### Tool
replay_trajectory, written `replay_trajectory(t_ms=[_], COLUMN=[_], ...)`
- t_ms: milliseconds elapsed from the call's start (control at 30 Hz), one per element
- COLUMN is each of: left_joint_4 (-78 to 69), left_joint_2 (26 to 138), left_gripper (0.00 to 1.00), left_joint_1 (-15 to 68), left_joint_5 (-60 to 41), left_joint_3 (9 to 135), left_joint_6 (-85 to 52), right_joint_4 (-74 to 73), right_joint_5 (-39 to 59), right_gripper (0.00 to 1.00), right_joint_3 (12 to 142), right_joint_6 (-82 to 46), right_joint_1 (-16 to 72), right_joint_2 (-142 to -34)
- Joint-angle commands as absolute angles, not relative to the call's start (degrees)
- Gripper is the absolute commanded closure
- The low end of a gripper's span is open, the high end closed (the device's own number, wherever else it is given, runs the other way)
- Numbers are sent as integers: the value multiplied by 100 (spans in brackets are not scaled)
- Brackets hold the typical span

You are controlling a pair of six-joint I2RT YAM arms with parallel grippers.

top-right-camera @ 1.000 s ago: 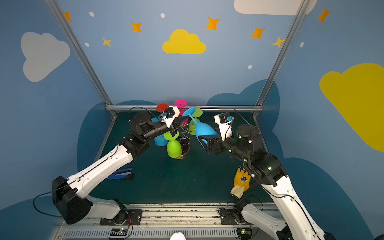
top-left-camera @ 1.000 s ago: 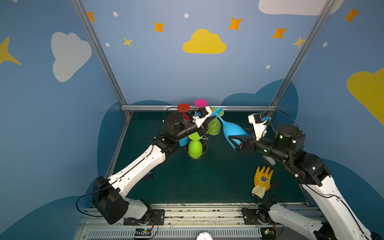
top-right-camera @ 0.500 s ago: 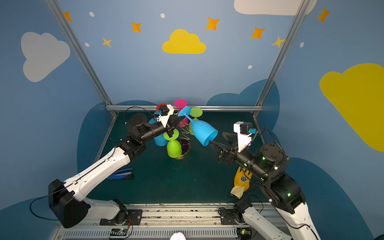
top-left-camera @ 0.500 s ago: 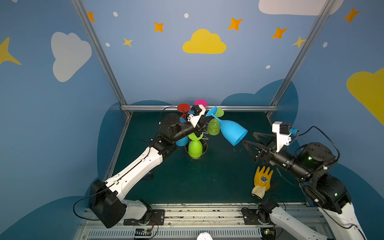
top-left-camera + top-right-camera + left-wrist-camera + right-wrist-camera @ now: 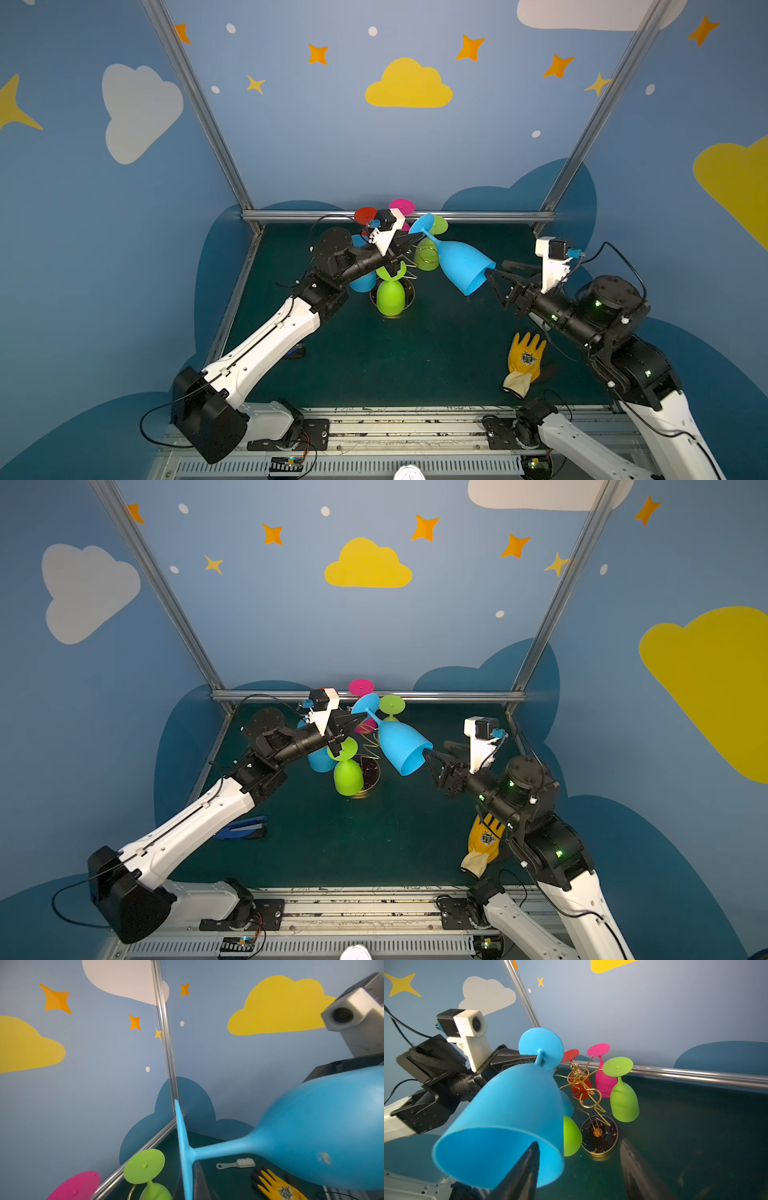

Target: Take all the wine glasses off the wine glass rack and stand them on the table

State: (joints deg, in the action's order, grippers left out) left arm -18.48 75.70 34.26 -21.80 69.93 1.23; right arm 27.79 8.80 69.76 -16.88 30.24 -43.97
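- Left gripper (image 5: 417, 240): jaws clamped on the thin stem of the blue wine glass (image 5: 461, 266), just under its foot. The arm reaches in from 7 o'clock in both top views.
- Step in hand, as I judge it: lift-off is done and the glass is being held out to the right gripper. No wire loop shows around the stem.
- Next move calls for getting the foot clear of the neighbouring feet. The stem clamp should hold until a second grip or a set-down is certain.
- Wine glass rack (image 5: 589, 1095): gold wire on a round dark base, standing on the green mat. Red, pink and green glasses (image 5: 624, 1099) hang on it, bowls down.
- Where the glass is: in the air, at about 2 o'clock from the rack base, near the loops but apart from them.
- Axis: the long axis runs foot to mouth, tilted well off upright. In a top view the foot points between 10 and 11 o'clock, the open mouth between 4 and 5 and somewhat downward.
- Right gripper (image 5: 494, 267): jaws apart, nothing held. One finger (image 5: 527, 1167) sits at the mouth's rim, the other stands outside. Contact I cannot tell. Looks set for a handover, by my reading.
- Yellow glove (image 5: 525, 357): flat on the mat at 5 o'clock from the glass, well apart.
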Motion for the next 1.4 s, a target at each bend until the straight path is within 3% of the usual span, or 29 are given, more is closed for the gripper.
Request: replay_trajectory(t_ms=[0,67,200,367,500,633,733,1000,1200,1367], left_joint_4=[-2037,-2030,-2010,-1973,-1961,-1838,-1402,-561,175,681], left_joint_2=[7475,7500,7549,7559,7539,7382,7075,5445,4008,3389], left_gripper=[97,97,97,89,77,47,34,16,2,0], left_joint_1=[3410,3410,3410,3415,3409,3401,3384,3022,2541,1987], left_joint_5=[-2329,-2320,-2268,-2132,-1988,-1522,-987,371,995,1248], left_joint_3=[6943,6943,6935,6917,6882,6809,6765,5920,5283,4877], left_joint_6=[13,9,39,87,127,135,323,308,334,247], right_joint_4=[2352,2228,2160,2098,2241,2480,2775,4476,5891,6893], right_joint_5=[1171,1334,1439,1420,1350,1155,953,263,94,125], right_gripper=[45,51,76,100,100,100,100,100,100,100], right_joint_3=[7043,7064,7128,7165,7276,7458,7664,8489,9525,10304], right_joint_6=[-1822,-1930,-2079,-2233,-2267,-2221,-1976,-1056,-557,-149], right_joint_1=[2986,2981,2986,2980,2982,2976,2937,2657,2335,2010], right_joint_2=[-4604,-4726,-4955,-5014,-5012,-4968,-4898,-5105,-5898,-6967])
